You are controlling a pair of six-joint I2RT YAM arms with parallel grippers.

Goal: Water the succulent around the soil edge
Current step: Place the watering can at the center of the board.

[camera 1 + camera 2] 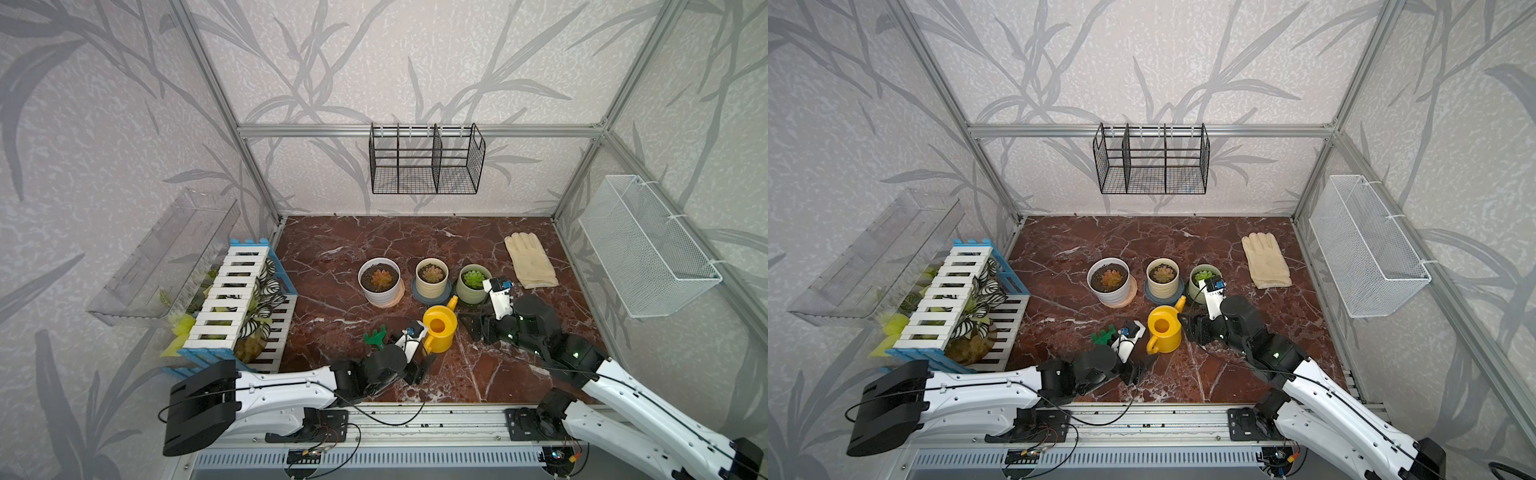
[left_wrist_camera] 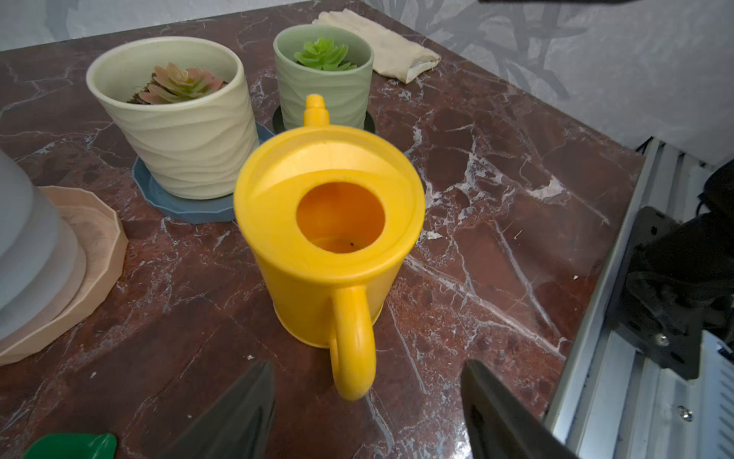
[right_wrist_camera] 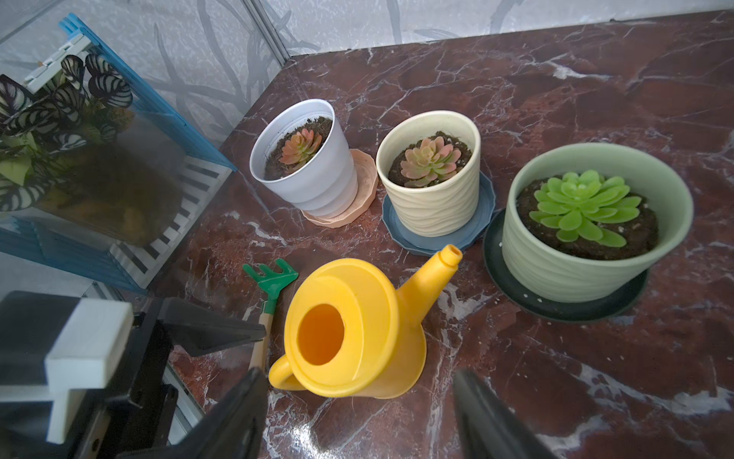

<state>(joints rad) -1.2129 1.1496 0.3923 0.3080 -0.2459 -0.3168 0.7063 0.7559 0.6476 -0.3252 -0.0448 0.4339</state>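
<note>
Left gripper point(image 2: 369, 371) spread wide, tips flanking handle of yellow watering can point(image 2: 329, 234), gaps both sides, no contact. Right gripper point(image 3: 357, 377) also spread, empty, close by can's spout side. Can upright on marble table point(image 1: 332, 249), spout aimed between cream pot point(image 1: 432, 278) and green pot point(image 1: 471, 286). White pot point(image 1: 380, 282) completes row behind can. Each pot holds succulent point(image 3: 584, 206) in soil. Green rake point(image 1: 376, 337) lies beside can.
</note>
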